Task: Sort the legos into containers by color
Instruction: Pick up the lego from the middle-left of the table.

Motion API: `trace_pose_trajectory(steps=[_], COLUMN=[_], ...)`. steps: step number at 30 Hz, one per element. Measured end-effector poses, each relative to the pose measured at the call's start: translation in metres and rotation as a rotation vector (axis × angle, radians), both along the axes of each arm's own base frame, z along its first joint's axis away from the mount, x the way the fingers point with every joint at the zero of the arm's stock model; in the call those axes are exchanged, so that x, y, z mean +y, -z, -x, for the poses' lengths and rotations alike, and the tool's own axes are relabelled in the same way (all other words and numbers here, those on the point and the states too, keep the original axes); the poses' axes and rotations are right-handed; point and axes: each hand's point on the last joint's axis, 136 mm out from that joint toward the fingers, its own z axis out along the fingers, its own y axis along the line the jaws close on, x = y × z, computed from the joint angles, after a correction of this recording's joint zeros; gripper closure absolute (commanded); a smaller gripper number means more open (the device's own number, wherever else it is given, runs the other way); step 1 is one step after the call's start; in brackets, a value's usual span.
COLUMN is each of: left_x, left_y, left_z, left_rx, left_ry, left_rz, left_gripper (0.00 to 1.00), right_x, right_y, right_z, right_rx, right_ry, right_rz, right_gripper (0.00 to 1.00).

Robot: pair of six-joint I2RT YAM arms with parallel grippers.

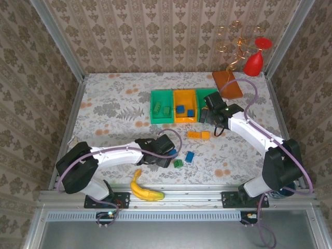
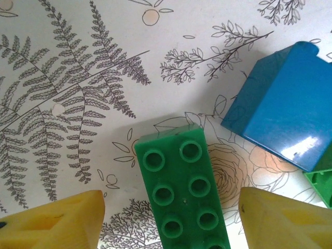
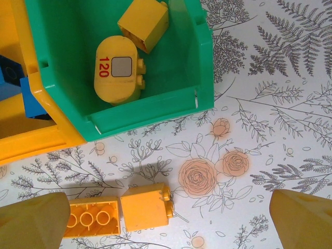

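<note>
In the left wrist view a green lego [image 2: 181, 192] lies studs-up on the table between my left gripper's yellow fingers [image 2: 52, 223], with a narrow gap showing on each side. My left gripper [image 1: 165, 149] is low over the table's front middle. A blue lego [image 2: 280, 114] and a second green lego [image 1: 178, 163] lie just right of it. My right gripper [image 3: 171, 223] is open over two orange legos [image 3: 145, 207] in front of the right green container [image 3: 155, 109], which holds two yellow-orange legos [image 3: 118, 70]. The orange container [image 1: 185, 106] holds blue legos; the left green container [image 1: 162, 106] holds green ones.
A yellow banana [image 1: 145, 191] lies at the front edge near the left arm's base. A flat brown-orange board [image 1: 227, 83] and a red ornament [image 1: 254, 62] on a wire stand sit at the back right. Patterned walls close in the table on three sides.
</note>
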Motion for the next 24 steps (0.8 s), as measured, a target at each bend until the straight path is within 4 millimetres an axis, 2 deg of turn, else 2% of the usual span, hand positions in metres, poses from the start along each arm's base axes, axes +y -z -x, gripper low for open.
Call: trace_pose_trajectory(steps=[10, 20, 24], left_x=[0.003, 0.008, 0.009], left_y=[0.016, 0.016, 0.015], left_z=[0.0, -0.004, -0.006], left_rx=[0.047, 0.053, 0.053], left_ry=[-0.002, -0.022, -0.026], left_rz=[-0.025, -0.028, -0.025], left_gripper=[0.5, 0.7, 0.73], right_x=[0.0, 0.0, 0.0], right_y=[0.0, 0.0, 0.0], right_z=[0.0, 0.0, 0.0], right_rx=[0.0, 0.0, 0.0], right_ry=[0.0, 0.0, 0.0], right_rz=[0.0, 0.0, 0.0], right_gripper=[0.0, 0.0, 0.0])
